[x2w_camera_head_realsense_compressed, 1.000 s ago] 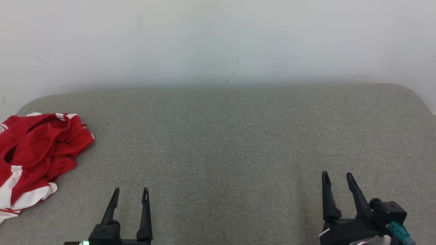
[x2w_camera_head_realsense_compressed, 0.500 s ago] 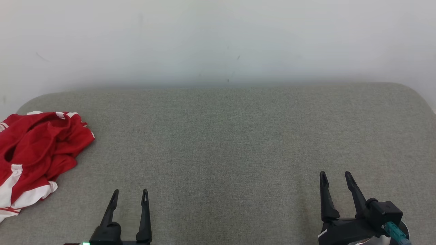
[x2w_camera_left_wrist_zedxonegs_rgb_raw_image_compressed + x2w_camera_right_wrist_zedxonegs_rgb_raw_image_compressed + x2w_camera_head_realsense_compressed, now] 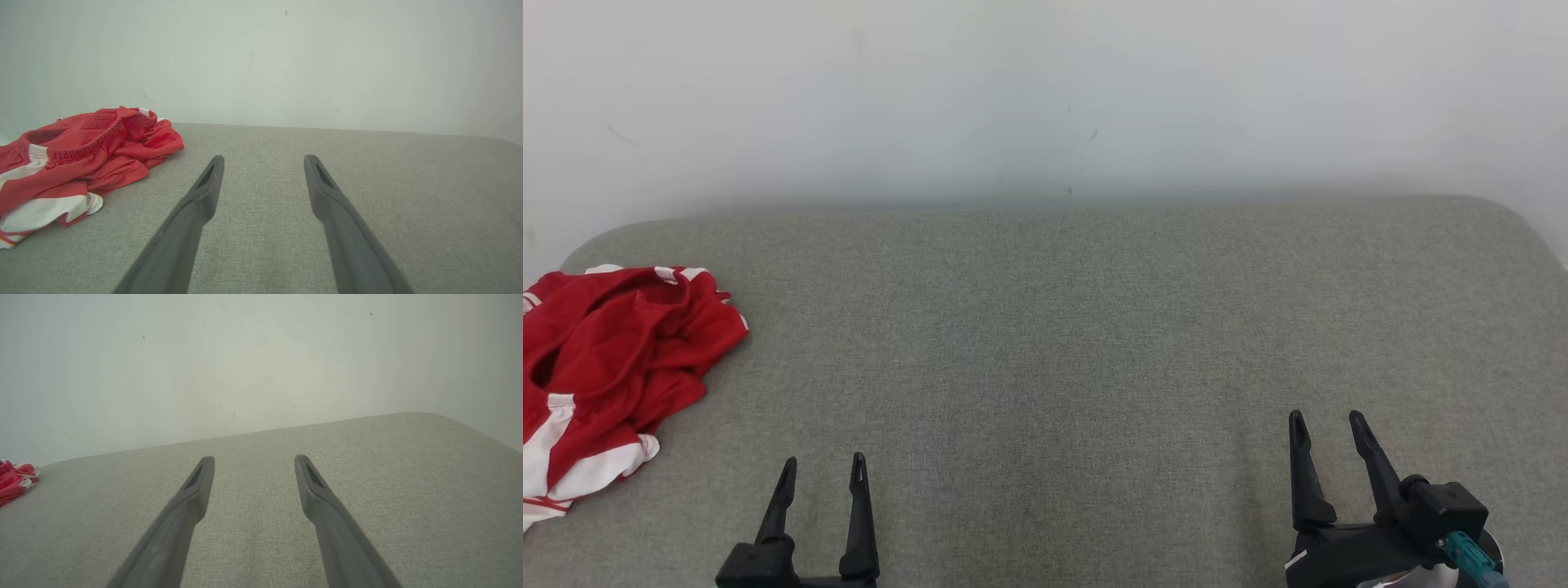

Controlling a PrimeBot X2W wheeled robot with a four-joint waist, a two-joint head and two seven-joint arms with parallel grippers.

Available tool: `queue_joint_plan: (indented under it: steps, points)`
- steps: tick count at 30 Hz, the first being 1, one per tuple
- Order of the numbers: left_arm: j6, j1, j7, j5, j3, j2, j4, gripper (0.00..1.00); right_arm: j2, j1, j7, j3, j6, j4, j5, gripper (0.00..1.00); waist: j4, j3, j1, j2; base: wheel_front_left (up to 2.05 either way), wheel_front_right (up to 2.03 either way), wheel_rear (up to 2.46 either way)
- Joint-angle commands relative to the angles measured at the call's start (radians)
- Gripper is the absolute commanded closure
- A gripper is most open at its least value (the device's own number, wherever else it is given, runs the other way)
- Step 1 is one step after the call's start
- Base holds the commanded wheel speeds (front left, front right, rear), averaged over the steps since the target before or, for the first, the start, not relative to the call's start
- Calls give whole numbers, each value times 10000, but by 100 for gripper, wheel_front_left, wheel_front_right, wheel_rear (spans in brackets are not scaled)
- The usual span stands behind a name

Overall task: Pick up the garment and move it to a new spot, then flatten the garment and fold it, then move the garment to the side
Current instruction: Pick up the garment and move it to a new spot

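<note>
The crumpled red-and-white fabric garment [image 3: 605, 359] lies ungrasped at the left, so the left gripper [image 3: 823, 461] and right gripper [image 3: 1325, 418] hover near, spread wide and empty.

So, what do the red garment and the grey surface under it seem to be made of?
The garment: likely thin synthetic sports fabric, slightly shiny; it crumples softly and has a gathered elastic waistband. The surface: probably woven upholstery cloth, matte, with a fine speckled weave; its padding cannot be seen.
</note>
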Motion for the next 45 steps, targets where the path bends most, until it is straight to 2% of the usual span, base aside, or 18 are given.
queue_joint_plan:
  steps: [1,6,11,26,33,38,45]
  points:
    - [25,-37,-35,-23,11,-17,4,0,-2,-59,-49,7,-21,4,68,0,4,-5,0,0,0,0,0]
    - [31,-96,-35,-143,-42,-21,64,0,0,20,-36,-53,-21,-38,23,0,215,-39,0,0,0,0,0]
    - [109,-10,-35,-199,-89,-20,104,0,2,99,-33,-67,-21,-83,13,0,786,-83,0,0,0,0,0]
    - [47,159,-34,85,146,-21,247,0,2,261,-32,120,-21,-57,228,0,3432,-196,0,0,0,0,0]
    - [-4,211,-35,254,308,-21,281,0,0,195,-32,309,-21,-2,378,0,4459,-198,0,0,0,0,0]
    - [-51,282,-35,292,396,-22,282,0,0,182,-32,387,-21,28,432,0,4894,-197,0,0,0,0,0]
    - [-21,352,-35,311,561,-23,157,0,0,62,-32,535,-21,67,391,0,4968,-116,0,0,0,0,0]
